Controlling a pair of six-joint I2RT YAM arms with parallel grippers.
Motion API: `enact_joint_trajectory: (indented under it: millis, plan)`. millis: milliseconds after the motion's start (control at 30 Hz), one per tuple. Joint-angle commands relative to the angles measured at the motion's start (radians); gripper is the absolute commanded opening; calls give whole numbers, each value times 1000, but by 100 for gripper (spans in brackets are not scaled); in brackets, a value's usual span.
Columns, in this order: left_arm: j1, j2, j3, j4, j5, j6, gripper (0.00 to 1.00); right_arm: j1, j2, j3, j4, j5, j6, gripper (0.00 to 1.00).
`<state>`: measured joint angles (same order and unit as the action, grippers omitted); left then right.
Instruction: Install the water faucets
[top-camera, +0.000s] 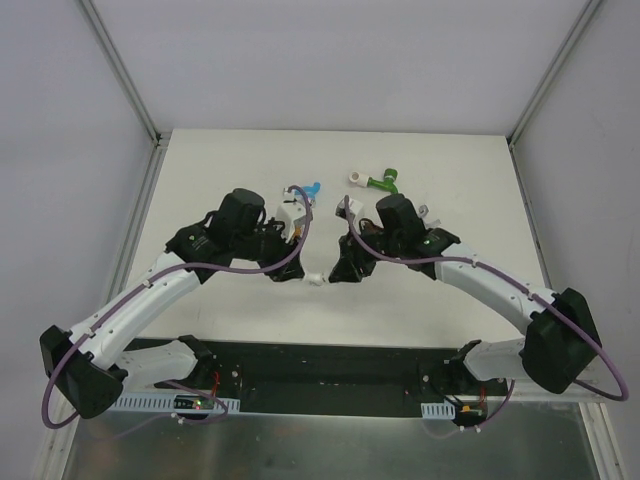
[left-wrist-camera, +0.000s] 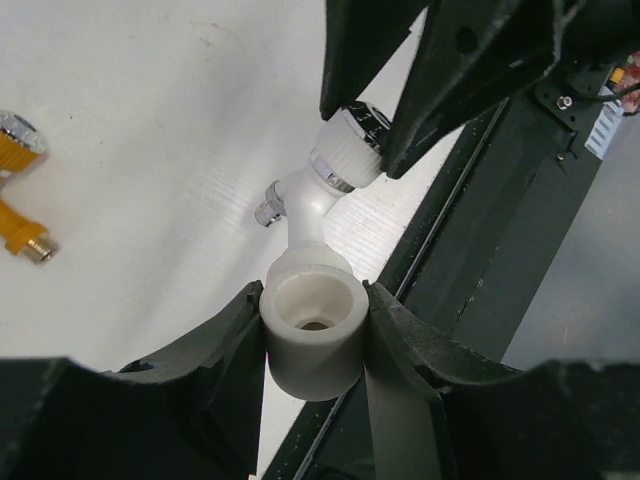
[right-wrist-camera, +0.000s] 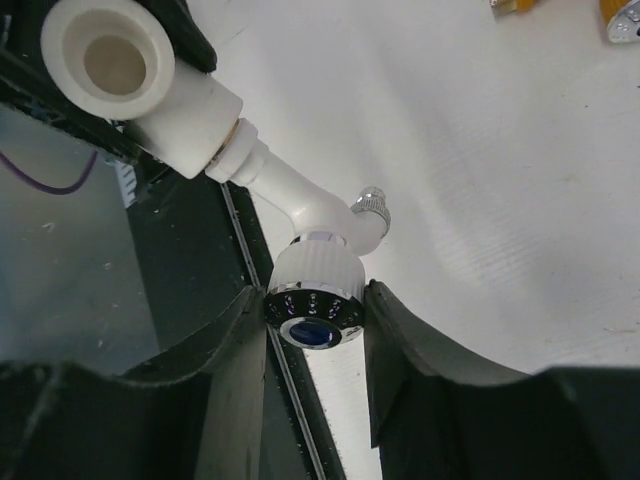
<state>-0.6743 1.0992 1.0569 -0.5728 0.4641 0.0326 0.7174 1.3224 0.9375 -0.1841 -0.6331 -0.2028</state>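
Observation:
My left gripper is shut on a short white cylindrical pipe fitting. My right gripper is shut on the ribbed, silvery-ended knob of the white faucet. The faucet's other end sits in the fitting, so the two are joined between the grippers, above the table's near middle. An orange faucet lies on the table to the left in the left wrist view. A blue faucet and a green faucet lie at the back. The brown and grey faucets do not show clearly.
A second small white fitting lies beside the green faucet. The black base rail runs along the table's near edge, just under the held parts. Grey frame posts stand at the back corners.

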Motion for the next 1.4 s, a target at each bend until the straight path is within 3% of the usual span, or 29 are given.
enact_joint_trajectory:
  millis: [0, 67, 267, 433, 500, 633, 800, 1133, 1367]
  plan:
    - [-39, -41, -18, 68, 330, 36, 0, -35, 37, 127, 179, -118, 131, 0]
    - [-39, -55, -35, 109, 341, 24, 0, -39, 66, 145, 221, -119, 169, 6]
    - [-30, -94, -89, 252, 305, -68, 0, -45, 129, 165, 328, 5, 302, 61]
    - [99, -166, -254, 567, 318, -297, 0, -65, 55, 110, 354, 246, 318, 76]
    - [180, -173, -332, 753, 337, -457, 0, -70, -3, 69, 365, 321, 296, 81]
    - [246, -144, -379, 843, 275, -598, 0, -72, -161, -35, 409, 389, 209, 88]
    - [263, -142, -414, 947, 174, -766, 0, -67, -313, -213, 586, 256, 43, 97]
    - [271, -234, -497, 1001, -21, -1060, 0, 17, -315, -276, 661, 254, -122, 98]
    - [309, -256, -541, 1060, 2, -1209, 0, 17, -310, -321, 718, 225, -217, 99]
